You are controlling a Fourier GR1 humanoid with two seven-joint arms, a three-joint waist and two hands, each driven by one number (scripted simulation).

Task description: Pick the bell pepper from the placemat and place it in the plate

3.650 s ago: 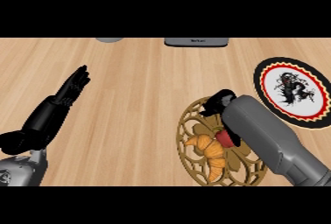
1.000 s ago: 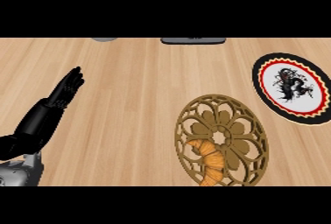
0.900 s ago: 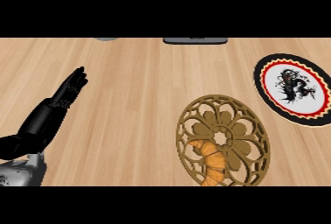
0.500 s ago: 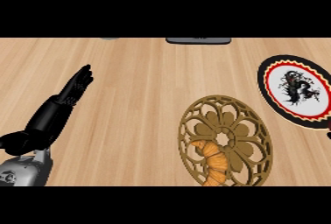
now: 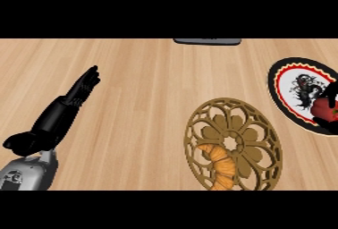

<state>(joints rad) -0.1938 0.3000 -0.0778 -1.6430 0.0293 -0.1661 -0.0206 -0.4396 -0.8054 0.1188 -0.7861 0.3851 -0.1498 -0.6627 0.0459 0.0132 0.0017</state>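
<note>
Head view: red bell pepper [image 5: 323,110]

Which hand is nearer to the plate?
Right. The right hand is over the plate at the bell pepper; the left hand rests far to its left, beyond the placemat.

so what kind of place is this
Probably a kitchen or dining counter: a wood-grain top, a decorated plate, and a brown openwork placemat with a croissant lying on it.
</note>
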